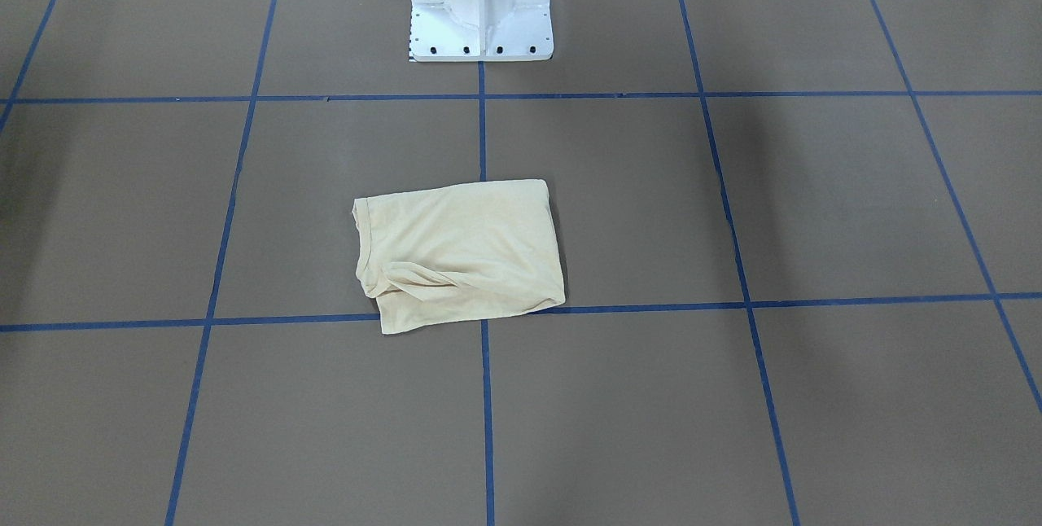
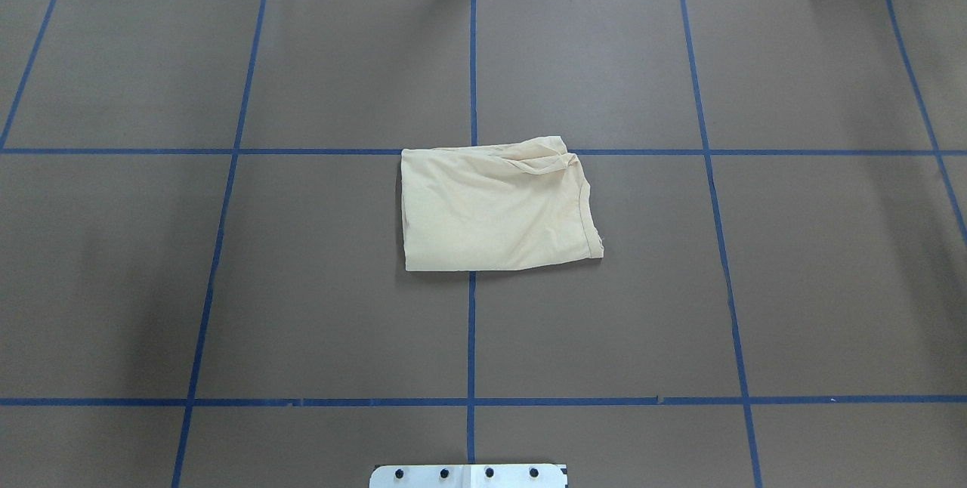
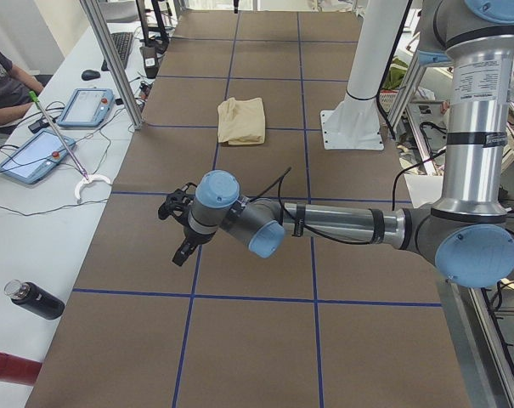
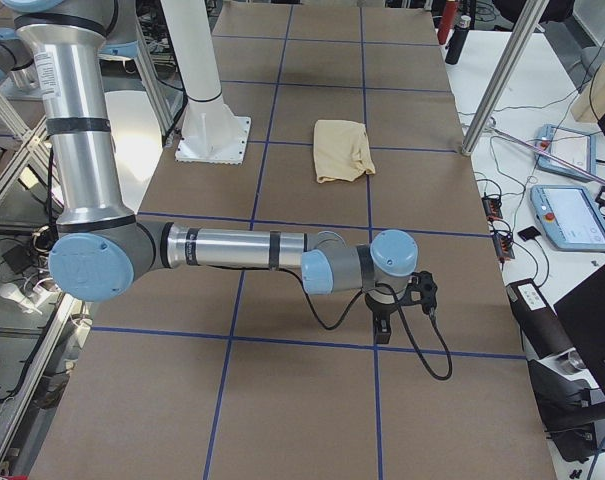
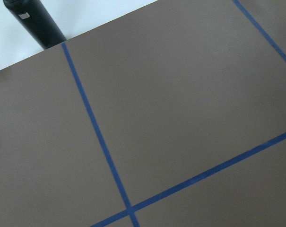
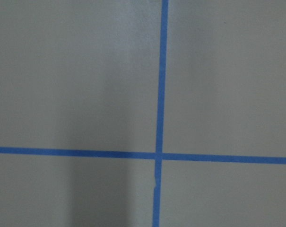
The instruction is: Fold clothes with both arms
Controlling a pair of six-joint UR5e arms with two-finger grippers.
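Observation:
The clothes are one pale cream-yellow garment lying folded into a rough rectangle at the table's middle, also seen in the overhead view and both side views. One corner is bunched into wrinkles. Nothing touches it. My left arm stretches low over the table's left end, its gripper far from the garment. My right arm reaches likewise over the right end, its gripper pointing down at the table. I cannot tell whether either gripper is open or shut. Both wrist views show brown table and blue tape, the left one also a black bottle and the white bench's edge.
The white pedestal base stands behind the garment. Blue tape lines grid the brown table. A side bench holds tablets, a black bottle and a red one; a person sits there. Pendants lie beyond the right end.

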